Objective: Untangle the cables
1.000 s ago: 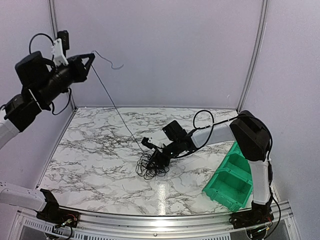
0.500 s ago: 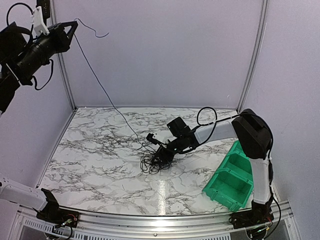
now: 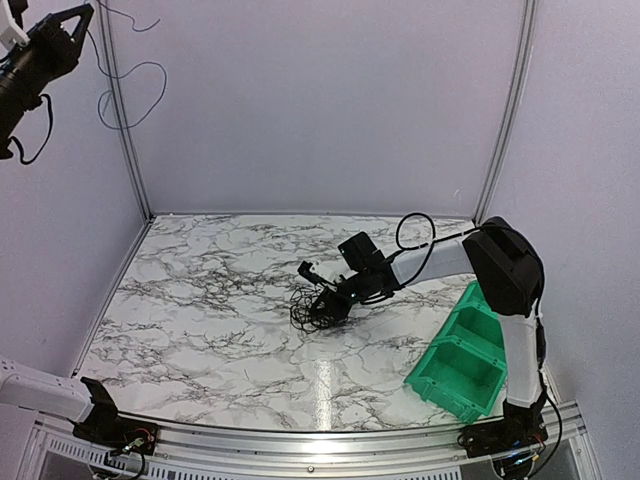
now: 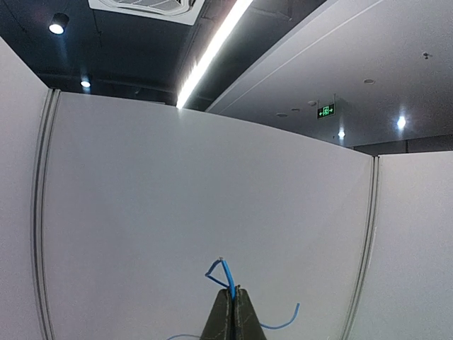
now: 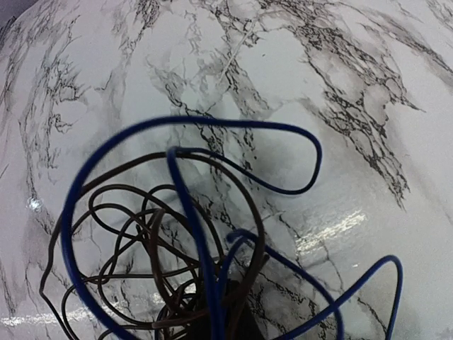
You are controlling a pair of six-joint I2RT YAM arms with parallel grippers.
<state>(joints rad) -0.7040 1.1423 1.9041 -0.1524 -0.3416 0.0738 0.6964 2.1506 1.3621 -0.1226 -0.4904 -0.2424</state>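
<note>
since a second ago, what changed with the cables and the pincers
The left pincer, shut on one cable, rose up and left and drew it clear of the tangle; it now hangs loose instead of taut. The right pincer closed on the tangle, which slid slightly toward the far side. The green bins stayed put.

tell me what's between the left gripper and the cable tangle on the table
top view: no strand spans from left gripper to tangle, only wall and bare marble table; a loose wire dangles by the gripper
</note>
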